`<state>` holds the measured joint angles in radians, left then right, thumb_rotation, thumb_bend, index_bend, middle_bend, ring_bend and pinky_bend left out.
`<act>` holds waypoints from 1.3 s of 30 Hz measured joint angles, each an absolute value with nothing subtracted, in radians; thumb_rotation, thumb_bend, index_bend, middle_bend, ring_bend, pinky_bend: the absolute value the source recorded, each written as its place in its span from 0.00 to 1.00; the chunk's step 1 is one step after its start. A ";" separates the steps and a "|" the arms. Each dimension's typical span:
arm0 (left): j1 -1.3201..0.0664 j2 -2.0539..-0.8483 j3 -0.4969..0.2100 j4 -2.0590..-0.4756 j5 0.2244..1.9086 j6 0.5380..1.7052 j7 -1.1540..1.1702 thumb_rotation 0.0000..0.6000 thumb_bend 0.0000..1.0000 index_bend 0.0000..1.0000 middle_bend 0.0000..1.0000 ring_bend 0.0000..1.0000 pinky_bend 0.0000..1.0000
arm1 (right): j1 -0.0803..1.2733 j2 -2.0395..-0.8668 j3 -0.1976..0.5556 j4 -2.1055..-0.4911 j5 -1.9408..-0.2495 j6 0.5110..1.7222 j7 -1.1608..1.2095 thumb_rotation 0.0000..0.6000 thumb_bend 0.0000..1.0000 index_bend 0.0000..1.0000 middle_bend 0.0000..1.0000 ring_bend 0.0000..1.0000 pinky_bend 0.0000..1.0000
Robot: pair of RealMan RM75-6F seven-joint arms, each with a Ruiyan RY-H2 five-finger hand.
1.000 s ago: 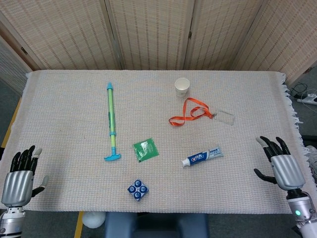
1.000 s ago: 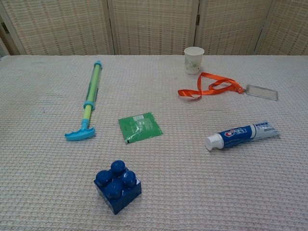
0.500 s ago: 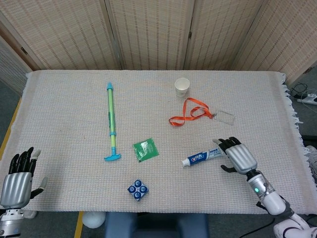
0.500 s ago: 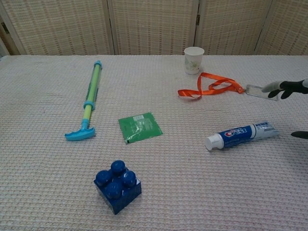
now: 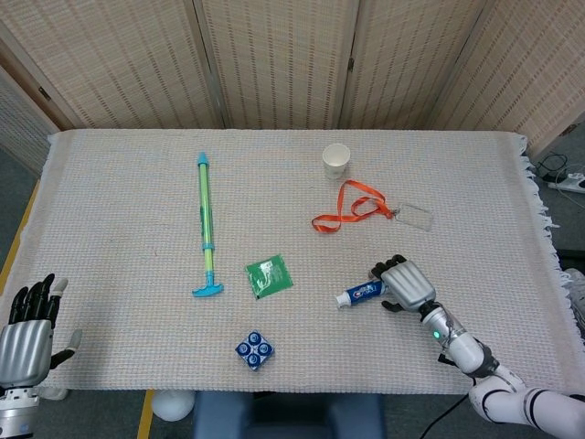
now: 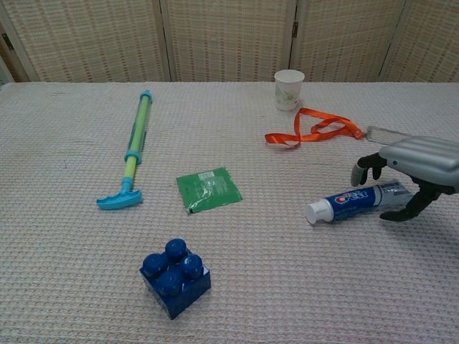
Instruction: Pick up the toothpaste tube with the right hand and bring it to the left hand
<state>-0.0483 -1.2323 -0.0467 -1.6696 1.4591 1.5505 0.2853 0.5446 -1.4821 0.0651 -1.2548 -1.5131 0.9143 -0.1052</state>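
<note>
The right hand arches over the toothpaste tube's flat end on the worktop; fingers spread, grasping nothing; left hand empty, fingers apart.

Right hand over the toothpaste tube, right of packet.

Lighting: bright, even, diffuse; shadows faint and short under objects. Focus: sharp across both views, no glare. Slight softness at lower frame edges.
</note>
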 measured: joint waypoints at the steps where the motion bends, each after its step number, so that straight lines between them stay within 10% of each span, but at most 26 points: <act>1: -0.049 -1.233 -0.047 -1.668 1.458 1.549 0.283 1.00 0.39 0.00 0.00 0.00 0.00 | 0.547 -1.489 0.064 -1.246 -1.511 0.914 -0.101 1.00 0.30 0.35 0.37 0.34 0.26; 39: -0.093 -1.241 -0.073 -1.642 1.473 1.502 0.199 1.00 0.39 0.00 0.00 0.00 0.00 | 0.631 -1.491 0.085 -1.275 -1.451 0.890 -0.075 1.00 0.70 0.72 0.65 0.65 0.63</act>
<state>-0.0929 -1.2406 -0.0729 -1.6424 1.4726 1.5024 0.1990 0.6310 -1.4906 0.0853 -1.2753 -1.4506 0.8902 -0.0754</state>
